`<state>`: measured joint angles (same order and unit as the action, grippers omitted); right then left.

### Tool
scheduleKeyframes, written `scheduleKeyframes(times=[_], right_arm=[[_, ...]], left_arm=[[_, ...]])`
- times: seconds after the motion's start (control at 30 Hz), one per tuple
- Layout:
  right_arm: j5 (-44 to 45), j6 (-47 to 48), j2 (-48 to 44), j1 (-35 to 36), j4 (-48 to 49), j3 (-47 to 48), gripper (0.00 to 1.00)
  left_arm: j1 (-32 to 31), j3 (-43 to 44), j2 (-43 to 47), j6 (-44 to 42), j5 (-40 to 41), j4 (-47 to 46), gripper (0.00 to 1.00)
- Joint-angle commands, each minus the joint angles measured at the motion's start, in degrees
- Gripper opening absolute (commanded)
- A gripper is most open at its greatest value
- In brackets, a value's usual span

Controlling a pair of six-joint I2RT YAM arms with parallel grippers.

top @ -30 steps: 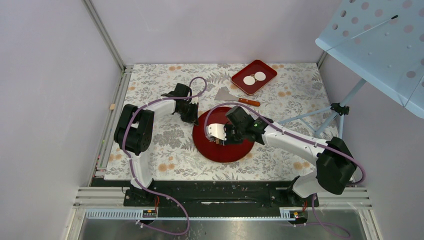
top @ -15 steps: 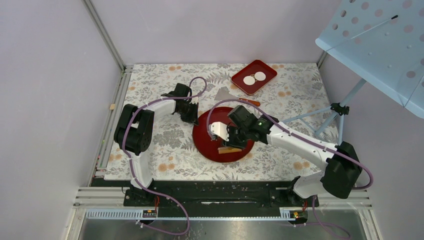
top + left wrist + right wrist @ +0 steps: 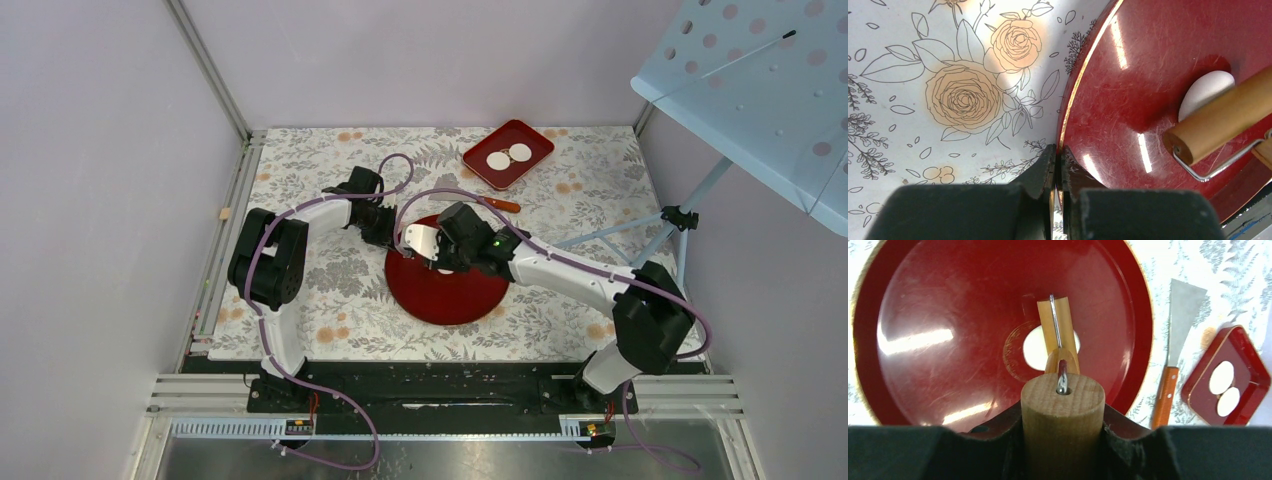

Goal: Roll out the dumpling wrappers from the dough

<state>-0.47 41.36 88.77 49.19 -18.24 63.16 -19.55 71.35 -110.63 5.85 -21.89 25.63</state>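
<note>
Pinching the far-left rim of the red plate (image 3: 1128, 60) with jaws shut, the left gripper (image 3: 1058, 156) seems to steady it while the right gripper (image 3: 1063, 412), clamped round the handle of the rolling pin (image 3: 1066, 320), presses its barrel onto the dough (image 3: 1035, 348) at the plate's centre.

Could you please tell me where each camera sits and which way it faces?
Top external: above and behind the bases, looking down at the floral table; left arm and right arm show.
Left wrist: low beside the round dark red plate, facing across it; shut left pincer grips its rim.
Right wrist: above the plate, facing down; right pincer holds the wooden rolling pin.
Shared: both wrist views show that pin over the white dough lump.
</note>
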Motion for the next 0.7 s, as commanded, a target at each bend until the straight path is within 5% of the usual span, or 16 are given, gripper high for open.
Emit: scheduleKeyframes(times=[0.0, 0.67], right_arm=[[3.03, 2.41, 1.98, 0.36, 6.29, 2.41, 0.00], [-3.99, 5.55, 1.98, 2.18, -6.78, -8.57, 0.00]], left_arm=[[-0.30, 0.46, -1.18, -0.33, 0.76, 1.53, 0.00], [-0.10, 0.31, -1.02, -0.26, 0.49, 1.35, 0.00]])
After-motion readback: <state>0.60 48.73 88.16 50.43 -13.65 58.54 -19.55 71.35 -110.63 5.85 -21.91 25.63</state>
